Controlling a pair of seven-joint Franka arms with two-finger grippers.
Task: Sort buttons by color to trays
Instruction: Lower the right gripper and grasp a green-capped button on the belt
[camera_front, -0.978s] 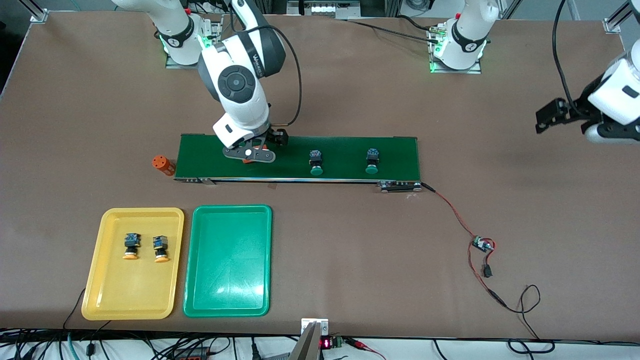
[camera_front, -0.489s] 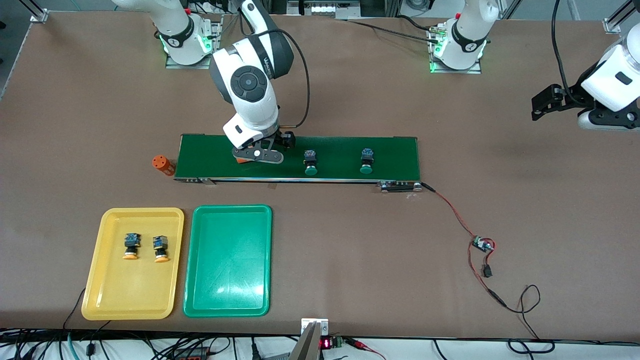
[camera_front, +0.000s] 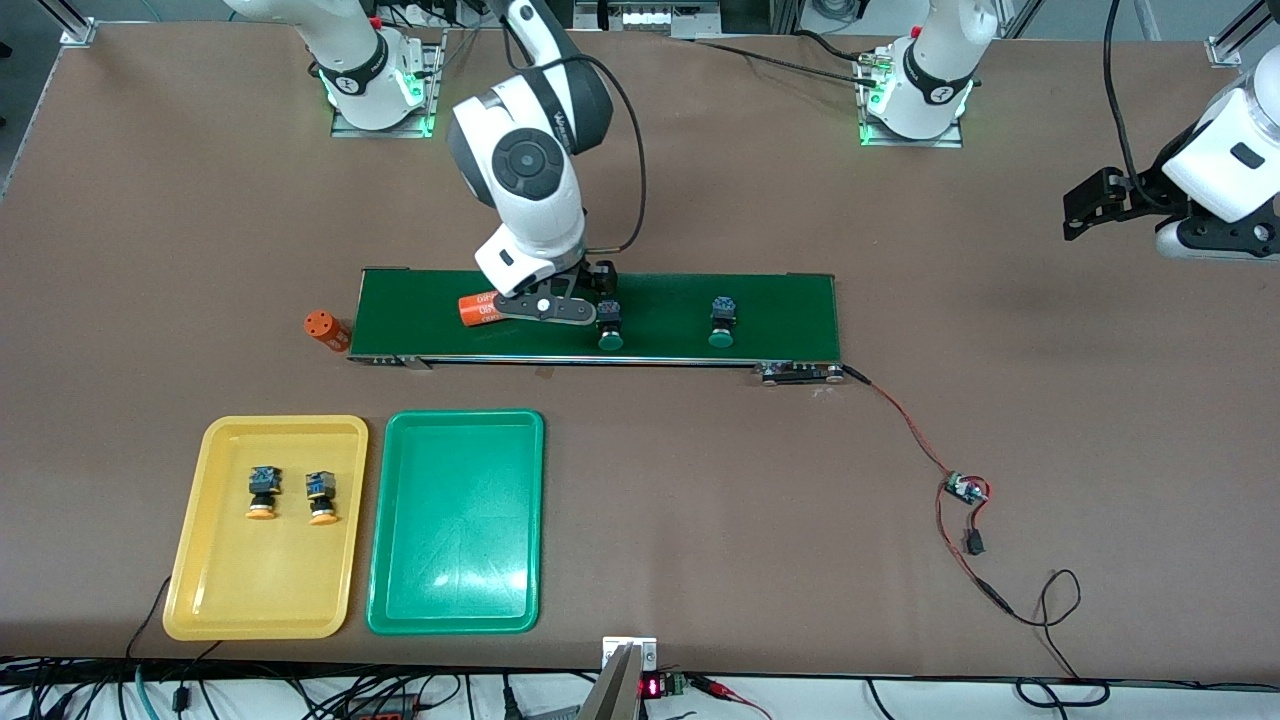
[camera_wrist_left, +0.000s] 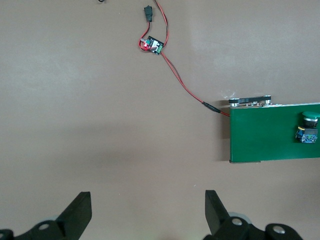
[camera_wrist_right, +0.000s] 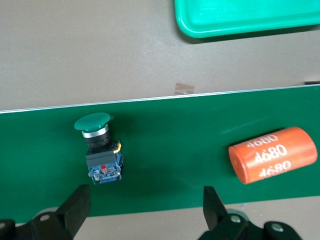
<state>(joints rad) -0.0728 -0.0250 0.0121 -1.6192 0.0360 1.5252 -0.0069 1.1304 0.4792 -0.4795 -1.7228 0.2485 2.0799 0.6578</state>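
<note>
Two trays lie side by side near the front camera, toward the right arm's end of the table: yellow tray (camera_front: 210, 600), then green tray (camera_front: 455, 590), rims just apart. Yellow tray holds two yellow buttons (camera_front: 262, 494) (camera_front: 321, 498), side by side, caps toward the camera. Green tray bare inside; one corner of it shows in the right wrist view (camera_wrist_right: 245, 17).

One orange cylinder (camera_front: 326, 329) lies on the table just beside the belt's end, toward the right arm's end. One dark-green belt (camera_front: 780, 310) runs lengthwise, farther from the camera than the trays. On it: a second orange cylinder (camera_front: 478, 309) printed "4680" (camera_wrist_right: 272, 154), lying on its side; first green button (camera_front: 609, 327) (camera_wrist_right: 100, 147); second green button (camera_front: 722, 322) (camera_wrist_left: 307, 127), well apart from the first, nearer the left arm's end.

Right gripper (camera_front: 590, 300) (camera_wrist_right: 142, 212) hangs low over the belt above the first green button, jaws spread wide, grasping nothing, the button off toward one finger's side.

One red-black wire (camera_front: 900, 415) leads from the belt's end to a small circuit board (camera_front: 965, 489) (camera_wrist_left: 151, 45).

Left gripper (camera_front: 1090, 205) (camera_wrist_left: 147, 212) waits over bare table at the left arm's end, jaws released, nothing in them.
</note>
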